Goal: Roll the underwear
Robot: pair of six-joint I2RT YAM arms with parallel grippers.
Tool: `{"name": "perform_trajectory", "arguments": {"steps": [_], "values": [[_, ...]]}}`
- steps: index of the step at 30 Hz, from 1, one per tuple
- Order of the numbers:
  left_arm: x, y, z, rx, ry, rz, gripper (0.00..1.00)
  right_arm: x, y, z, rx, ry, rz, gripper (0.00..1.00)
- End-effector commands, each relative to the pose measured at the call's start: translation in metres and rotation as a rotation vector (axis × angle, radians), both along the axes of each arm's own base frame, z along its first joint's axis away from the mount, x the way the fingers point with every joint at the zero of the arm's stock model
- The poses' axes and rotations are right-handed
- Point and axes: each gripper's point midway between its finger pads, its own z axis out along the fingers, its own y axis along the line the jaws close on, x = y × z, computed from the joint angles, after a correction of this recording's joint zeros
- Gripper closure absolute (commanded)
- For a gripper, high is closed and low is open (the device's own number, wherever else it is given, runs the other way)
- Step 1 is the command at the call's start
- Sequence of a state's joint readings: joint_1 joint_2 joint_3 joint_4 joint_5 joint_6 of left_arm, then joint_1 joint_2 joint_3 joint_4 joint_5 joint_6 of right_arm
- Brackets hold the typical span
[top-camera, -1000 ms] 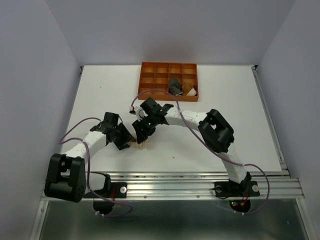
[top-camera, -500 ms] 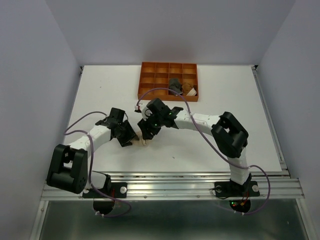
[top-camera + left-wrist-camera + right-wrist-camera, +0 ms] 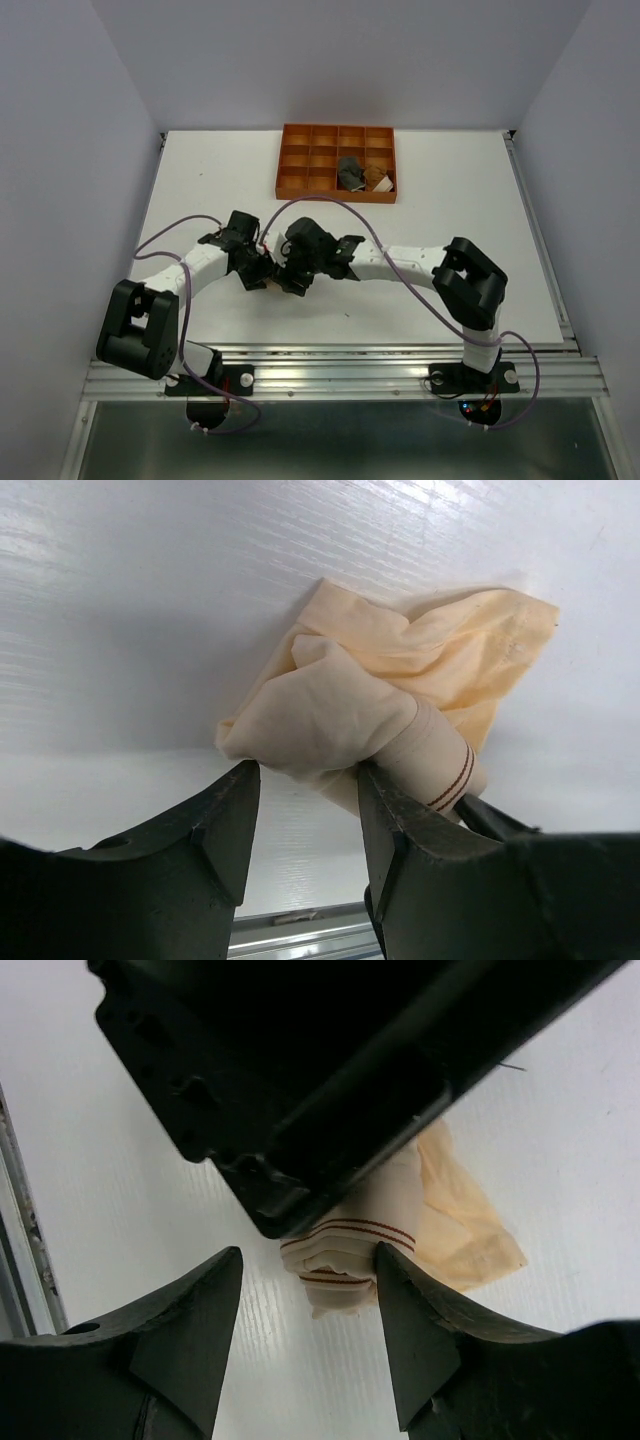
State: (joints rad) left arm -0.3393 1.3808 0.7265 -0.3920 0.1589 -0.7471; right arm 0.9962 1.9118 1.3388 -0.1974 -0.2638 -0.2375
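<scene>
Peach underwear (image 3: 400, 690): one pale, soft piece lying on the white table (image 3: 450, 220) near the front edge, between the two arms. It is half rolled, with one end bunched into a tight roll and the other end spread flat and creased on the table. A cream waistband (image 3: 440, 770) with thin red stripes shows at the end of the roll. From above, the two wrists cover the piece almost wholly; only a sliver of pale cloth shows.

Left end effector (image 3: 305, 776): black, fingers partway apart at the rolled end, both tips against the cloth. The finger bases are cut off by the lower edge of its own camera view. A dark part behind the finger on the right of that view is too cropped to identify.

Right end effector (image 3: 308, 1256): black, fingers parted around the striped end of the roll. One finger touches the cloth and the other stands clear with bare table between, so it grips nothing. The left end effector's housing fills the upper part of this view and hides the top of the roll.

Dark grey underwear (image 3: 350, 172): bunched in the nearer right part of the orange tray (image 3: 337, 127), which sits at the far side of the table. The exact compartment is hard to tell.

Brown underwear (image 3: 377, 178): just right of the grey piece, with a cream patch showing. Whether the two touch cannot be told.

Metal rail (image 3: 350, 372): runs along the near edge and carries both arm bases.
</scene>
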Motion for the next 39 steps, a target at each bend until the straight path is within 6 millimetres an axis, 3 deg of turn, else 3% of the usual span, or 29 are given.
{"name": "perform_trajectory", "arguments": {"steps": [1, 8, 12, 18, 25, 39], "values": [[-0.011, 0.010, -0.006, 0.075, 0.047, -0.024, 0.46, -0.001, 0.018, 0.022, 0.035, -0.183, 0.076, 0.39], [-0.012, 0.008, -0.005, 0.068, 0.049, -0.030, 0.46, 0.010, 0.014, 0.009, -0.047, -0.301, 0.025, 0.39], [-0.013, 0.008, -0.006, 0.069, 0.053, -0.033, 0.46, 0.023, 0.008, 0.016, -0.065, -0.393, -0.025, 0.38], [-0.009, 0.008, -0.003, 0.073, 0.049, -0.040, 0.46, -0.009, 0.024, 0.033, 0.043, -0.325, 0.112, 0.38], [-0.011, 0.006, -0.003, 0.071, 0.056, -0.046, 0.46, -0.020, 0.029, 0.032, 0.068, -0.292, 0.165, 0.37], [-0.009, 0.002, 0.007, 0.037, 0.034, -0.053, 0.46, -0.018, 0.017, -0.030, -0.075, -0.213, 0.124, 0.39]]}}
